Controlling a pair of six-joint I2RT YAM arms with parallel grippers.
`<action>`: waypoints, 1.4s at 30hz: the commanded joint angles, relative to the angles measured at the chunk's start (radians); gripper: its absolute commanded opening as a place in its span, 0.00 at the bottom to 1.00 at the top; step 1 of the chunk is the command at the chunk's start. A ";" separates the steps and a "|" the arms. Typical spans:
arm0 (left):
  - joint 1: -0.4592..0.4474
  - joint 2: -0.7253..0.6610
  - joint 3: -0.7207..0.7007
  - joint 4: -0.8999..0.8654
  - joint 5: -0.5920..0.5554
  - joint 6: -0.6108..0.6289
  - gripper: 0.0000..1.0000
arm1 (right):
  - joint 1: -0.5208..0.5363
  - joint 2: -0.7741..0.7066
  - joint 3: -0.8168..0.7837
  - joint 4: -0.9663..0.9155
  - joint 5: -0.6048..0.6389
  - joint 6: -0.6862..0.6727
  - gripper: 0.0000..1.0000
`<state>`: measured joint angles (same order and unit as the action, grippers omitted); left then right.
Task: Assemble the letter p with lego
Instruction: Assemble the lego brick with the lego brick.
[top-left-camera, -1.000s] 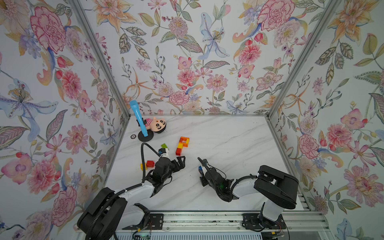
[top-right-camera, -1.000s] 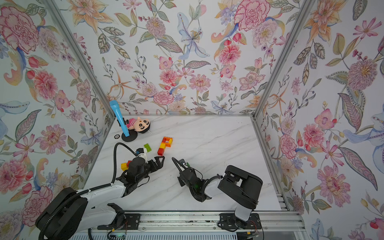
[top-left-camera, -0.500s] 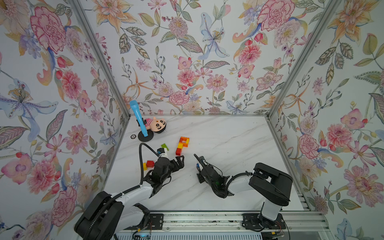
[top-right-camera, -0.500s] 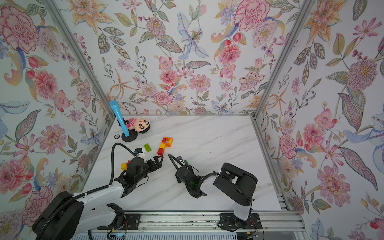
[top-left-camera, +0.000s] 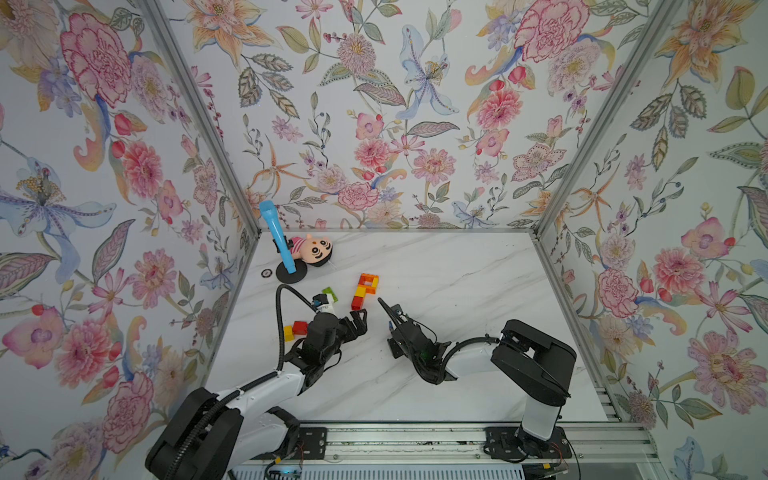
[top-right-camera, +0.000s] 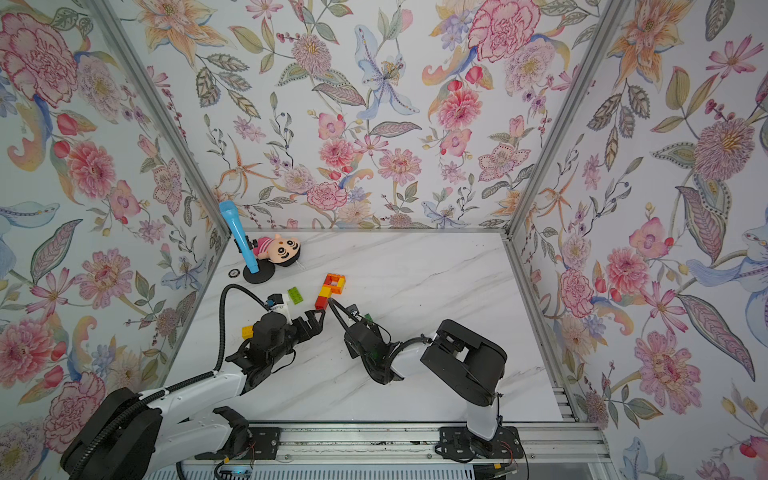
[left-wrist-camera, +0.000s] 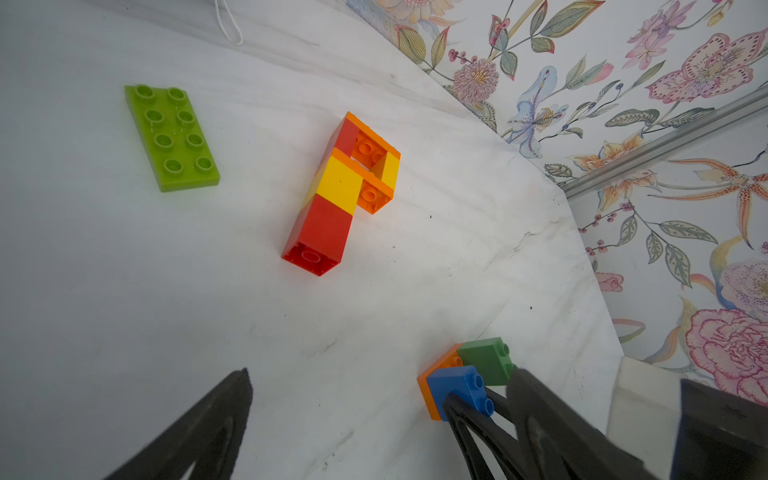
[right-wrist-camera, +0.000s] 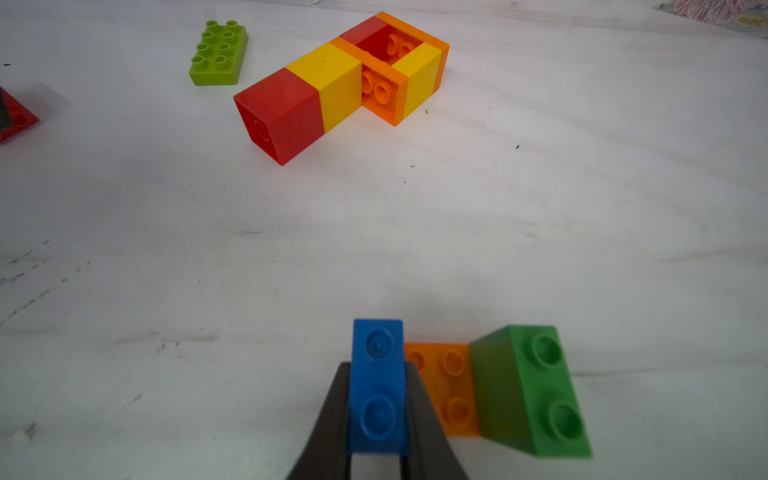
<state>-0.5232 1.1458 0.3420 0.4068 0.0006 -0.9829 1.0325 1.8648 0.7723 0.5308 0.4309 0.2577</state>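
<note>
Red-yellow-orange plastic brick P (top-left-camera: 365, 290) lies on white marble bench (top-left-camera: 449, 374), left of centre, and looks complete. Right gripper (right-wrist-camera: 377, 370) is clamped on small blue studded brick (right-wrist-camera: 377, 345), which sits on flat orange plate (right-wrist-camera: 453, 386) beside green brick (right-wrist-camera: 528, 390). These look like the start of a second P. Left gripper (top-left-camera: 358, 323) is spread wide and empty.

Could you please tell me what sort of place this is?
Probably a staged robot test booth: a marble-look tabletop boxed in by floral-papered walls, left arm and right arm mounted on an aluminium rail, and toy lego bricks laid out.
</note>
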 joint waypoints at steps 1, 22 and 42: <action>0.015 -0.024 0.023 -0.029 -0.029 0.020 0.99 | -0.022 0.090 -0.065 -0.241 -0.072 -0.025 0.00; 0.031 -0.081 0.064 -0.117 -0.067 0.049 0.99 | -0.055 0.162 0.022 -0.304 -0.188 -0.020 0.00; 0.036 -0.087 0.104 -0.168 -0.088 0.076 0.99 | 0.042 -0.033 -0.049 -0.340 -0.146 0.052 0.00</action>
<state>-0.5030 1.0729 0.4091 0.2691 -0.0608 -0.9382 1.0626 1.8061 0.7811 0.4046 0.3222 0.2844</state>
